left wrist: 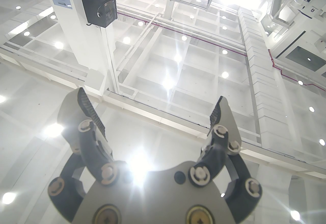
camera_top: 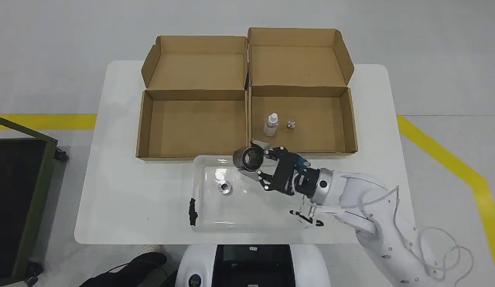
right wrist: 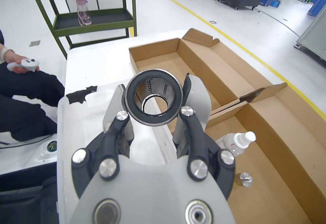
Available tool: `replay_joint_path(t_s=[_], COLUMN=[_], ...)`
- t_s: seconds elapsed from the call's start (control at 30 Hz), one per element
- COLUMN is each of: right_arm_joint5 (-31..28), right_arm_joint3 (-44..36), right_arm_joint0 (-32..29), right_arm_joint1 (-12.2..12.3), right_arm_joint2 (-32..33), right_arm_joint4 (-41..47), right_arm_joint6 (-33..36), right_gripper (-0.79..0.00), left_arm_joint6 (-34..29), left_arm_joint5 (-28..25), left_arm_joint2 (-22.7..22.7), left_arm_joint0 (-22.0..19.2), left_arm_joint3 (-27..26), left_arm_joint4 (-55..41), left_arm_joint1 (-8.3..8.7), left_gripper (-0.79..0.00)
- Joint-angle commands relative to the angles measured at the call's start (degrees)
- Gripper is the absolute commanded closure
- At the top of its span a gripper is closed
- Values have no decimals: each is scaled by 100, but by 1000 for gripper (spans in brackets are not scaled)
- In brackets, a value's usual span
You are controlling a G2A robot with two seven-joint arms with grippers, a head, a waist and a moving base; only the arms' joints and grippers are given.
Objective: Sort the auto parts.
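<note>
My right gripper [right wrist: 153,97] is shut on a black-rimmed metal bearing sleeve [right wrist: 153,97], held above the far edge of a clear plastic tray [camera_top: 209,210]. From above, the sleeve [camera_top: 249,158] hangs just in front of the right cardboard box [camera_top: 349,128], with the right gripper [camera_top: 259,163] to the right of it. In that box lie a small white spray bottle [camera_top: 271,124] and a small silver metal part [camera_top: 291,124]. Another small metal part [camera_top: 224,187] lies in the tray. My left gripper [left wrist: 150,107] is open and points up at the ceiling.
An empty left cardboard box [camera_top: 192,124] stands beside the right one, both with lids folded back. A black scrap [camera_top: 192,212] lies at the tray's left end. A green cart [right wrist: 84,0] stands beyond the table, and a person's hand holding a controller [right wrist: 24,65] is beside it.
</note>
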Motion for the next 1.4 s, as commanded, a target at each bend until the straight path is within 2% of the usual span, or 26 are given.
replay_joint_path(t_s=[0.0, 0.47, 0.87, 1.1, 1.37], right_arm_joint5=[27, 112, 96, 96, 158], right_arm_joint3=[-53, -126, -205, -25, 338], right_arm_joint0=[5, 113, 175, 255, 498], right_arm_joint1=[-4, -62, -93, -123, -193], right_arm_joint2=[59, 274, 421, 345, -44], right_arm_joint4=[128, 1084, 1457, 1537, 1170], right_arm_joint6=[-104, -622, -761, -669, -426], right_gripper=[0, 0, 0, 0, 0], left_arm_joint6=[0, 0, 0, 0, 0], left_arm_joint5=[0, 0, 0, 0, 0], left_arm_joint2=[0, 0, 0, 0, 0], left_arm_joint0=[0, 0, 0, 0, 0], left_arm_joint3=[0, 0, 0, 0, 0], left_arm_joint4=[0, 0, 0, 0, 0], left_arm_joint1=[0, 0, 0, 0, 0], left_gripper=[-785, -785, -785, -785, -785])
